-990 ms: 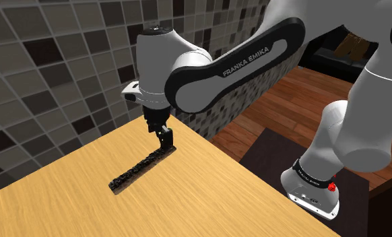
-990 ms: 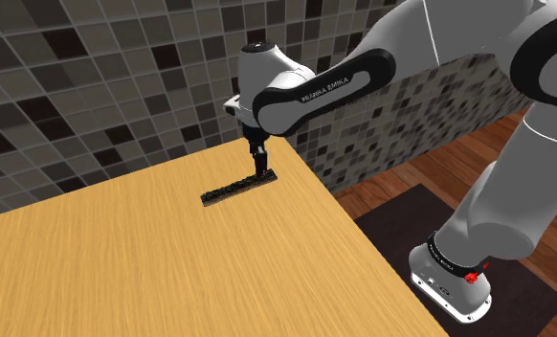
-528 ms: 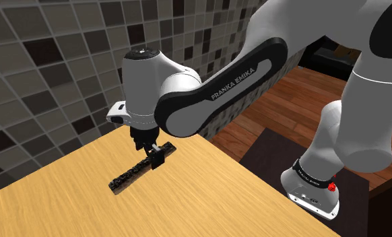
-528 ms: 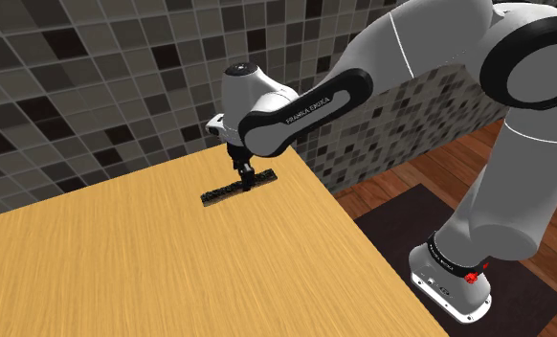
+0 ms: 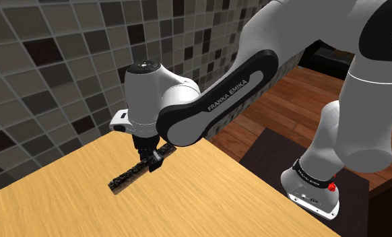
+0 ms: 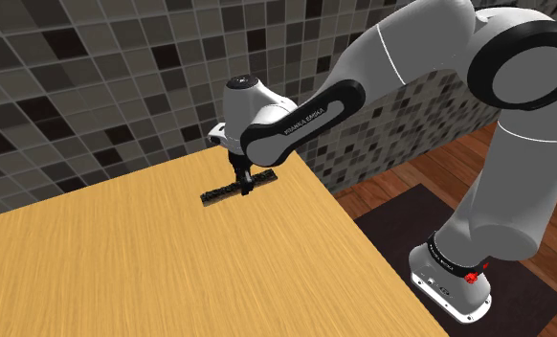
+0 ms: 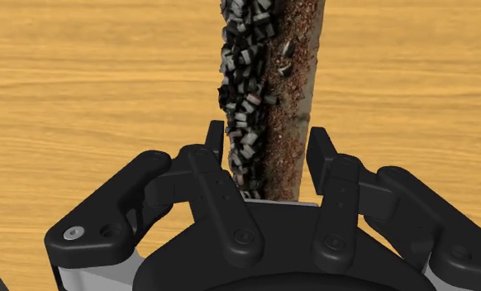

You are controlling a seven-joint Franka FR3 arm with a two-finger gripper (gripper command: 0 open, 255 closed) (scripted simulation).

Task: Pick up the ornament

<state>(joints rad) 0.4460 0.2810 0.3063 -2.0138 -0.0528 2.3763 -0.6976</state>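
The ornament (image 5: 126, 177) is a long, narrow dark bar with a rough, studded surface, lying flat on the wooden table (image 5: 188, 202). It sits near the table's far corner by the tiled wall. My gripper (image 5: 153, 159) points straight down onto the bar, a little in from the end nearest the table's edge. In the second exterior view the gripper (image 6: 243, 186) stands on the ornament (image 6: 217, 193) in the same way. In the wrist view the ornament (image 7: 268, 83) runs between the fingers (image 7: 214, 145) and there is a gap between them and its sides, so the gripper (image 7: 266, 142) is still open around it.
A tiled wall (image 5: 53, 60) rises just behind the table. The table's edge (image 5: 208, 145) runs close beside the ornament's near end, with a wooden floor (image 5: 282, 101) below. The arm's base (image 5: 312, 188) stands on a dark box.
The hand has shifted along the bar from its end toward its middle and dropped lower. Its fingers, open before, are still open around the ornament.
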